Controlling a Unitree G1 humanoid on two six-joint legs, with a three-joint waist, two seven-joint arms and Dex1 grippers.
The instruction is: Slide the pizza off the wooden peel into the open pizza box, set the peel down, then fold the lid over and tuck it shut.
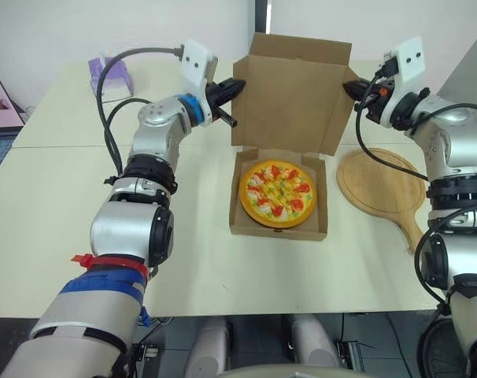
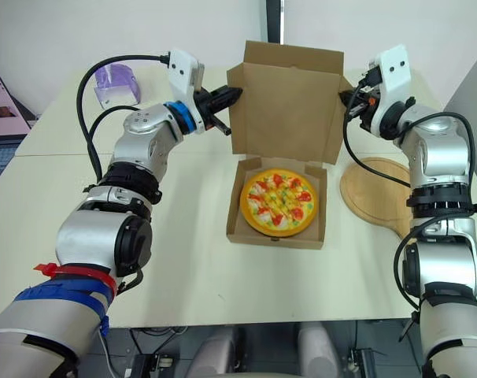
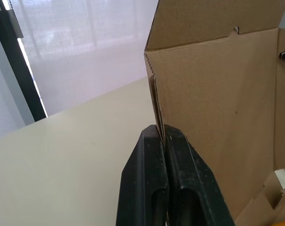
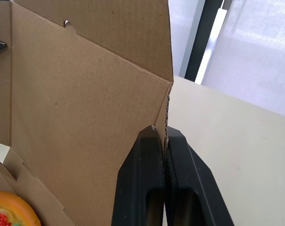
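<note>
The pizza (image 1: pixel 276 194) lies inside the tray of the cardboard pizza box (image 1: pixel 317 229) at the table's middle. The box lid (image 1: pixel 293 94) stands upright behind it. My left gripper (image 1: pixel 237 85) is shut on the lid's left edge (image 3: pixel 156 108). On the other side, my right gripper (image 1: pixel 350 88) is shut on the lid's right edge (image 4: pixel 168 113). The round wooden peel (image 1: pixel 380 187) lies flat on the table right of the box, handle toward me.
A purple-and-white pack stands at the table's far left. A laptop (image 1: pixel 1 110) sits at the left border. A seam (image 1: pixel 73 146) joins two cream tables left of the box. A wall rises behind the table.
</note>
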